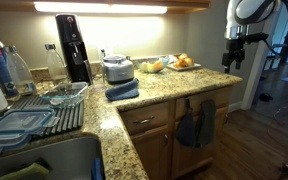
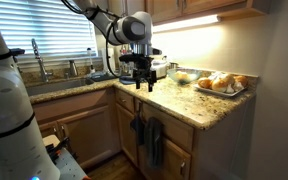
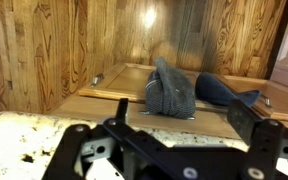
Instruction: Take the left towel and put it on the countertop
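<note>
Far left and below the pincer (image 3: 166, 140) in the wrist view you get a slice of the long speckled beige-tan granite counter (image 3: 19, 135). The pincer sits right about over its rounded edge, with its two black fingers spread wide apart and nothing between them. Almost dead ahead of that gap is the small limp slate-blue left towel (image 3: 169, 90), hanging on the honey-coloured wooden cabinet front (image 3: 104, 50) under the counter. I can't make out what it's actually hooked over. In an exterior view the pincer (image 2: 142, 84) hovers above the counter edge and both towels are well below it, so my read is we're at the approach and nothing is grabbed yet. Just to the pincer's right of the target, and seemingly touching it, is the similar darker grey-blue towel (image 3: 226, 90), and that's the one to stay off. If I were driving, I'd come out past the counter lip first so the fingers don't clip the granite. Then I'd drop straight down with the fingers wide and centre on the bunched upper part of the left towel, biased a hair away from the darker one. Close on a thick fold, not a thin edge, since limp cloth slips. Then lift up before swinging back over the counter.
</note>
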